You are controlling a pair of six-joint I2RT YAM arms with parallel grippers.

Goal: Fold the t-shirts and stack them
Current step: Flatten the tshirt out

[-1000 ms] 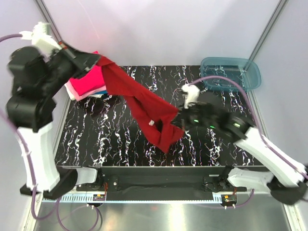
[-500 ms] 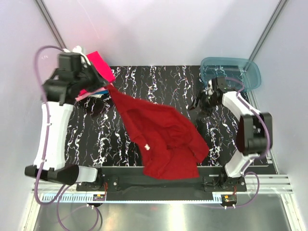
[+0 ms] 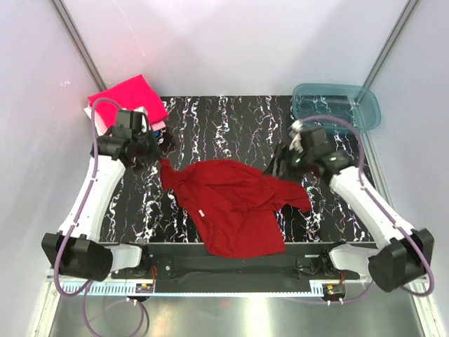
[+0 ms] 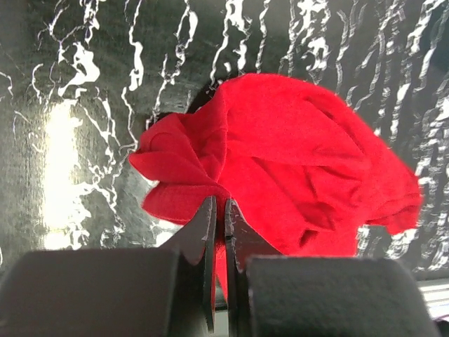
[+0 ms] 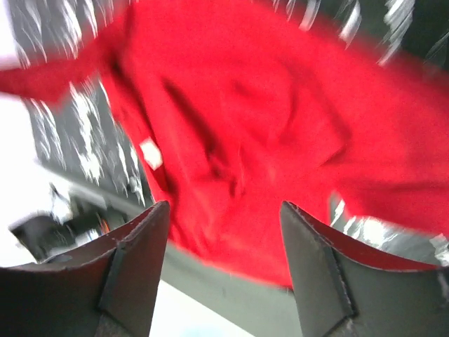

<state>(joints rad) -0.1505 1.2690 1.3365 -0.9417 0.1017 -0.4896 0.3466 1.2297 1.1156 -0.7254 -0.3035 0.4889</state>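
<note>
Left tool (image 4: 219, 210) pinching crumpled dark red cloth t-shirt (image 4: 295, 154), right tool (image 5: 224, 232) spread; I fear the hem slipping off the desk (image 3: 210, 119), bottom centre

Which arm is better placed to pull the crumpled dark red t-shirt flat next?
Left, probably. The left gripper has its jaws shut on the edge of the dark red t-shirt, while the right gripper hangs over the cloth, jaws open and empty.
</note>
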